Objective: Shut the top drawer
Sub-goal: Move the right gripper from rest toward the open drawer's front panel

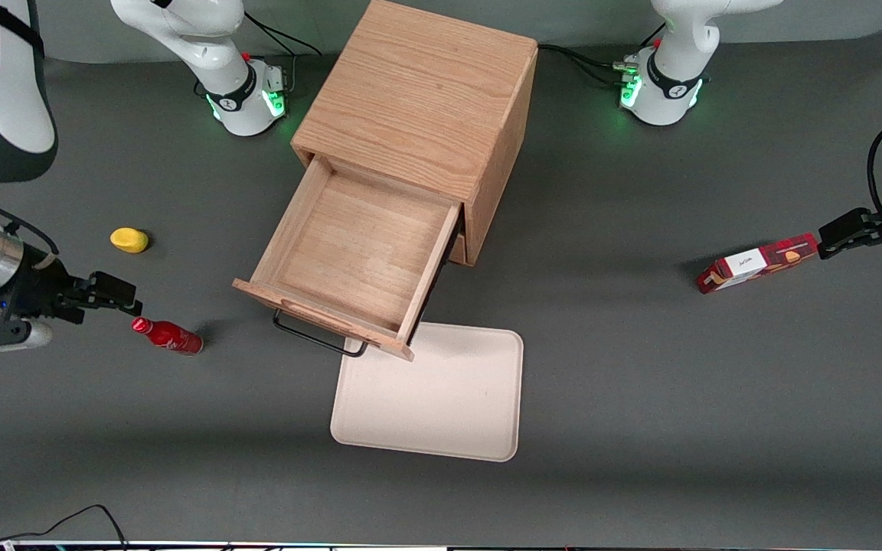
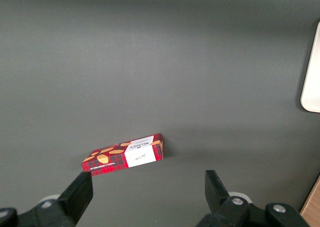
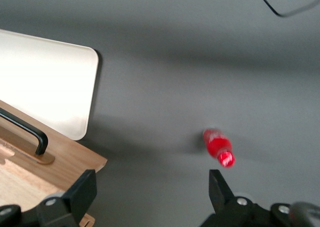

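The top drawer of the light oak cabinet stands pulled far out, and its box is empty. Its wide front carries a thin black bar handle and faces the front camera. The same drawer front and handle show in the right wrist view. My gripper hovers high over the table toward the working arm's end, well apart from the drawer front. It is open, with nothing but bare table between its fingers.
A red bottle stands upright between my gripper and the drawer front. A yellow object sits farther from the camera. A cream tray lies in front of the drawer. A red box lies toward the parked arm's end.
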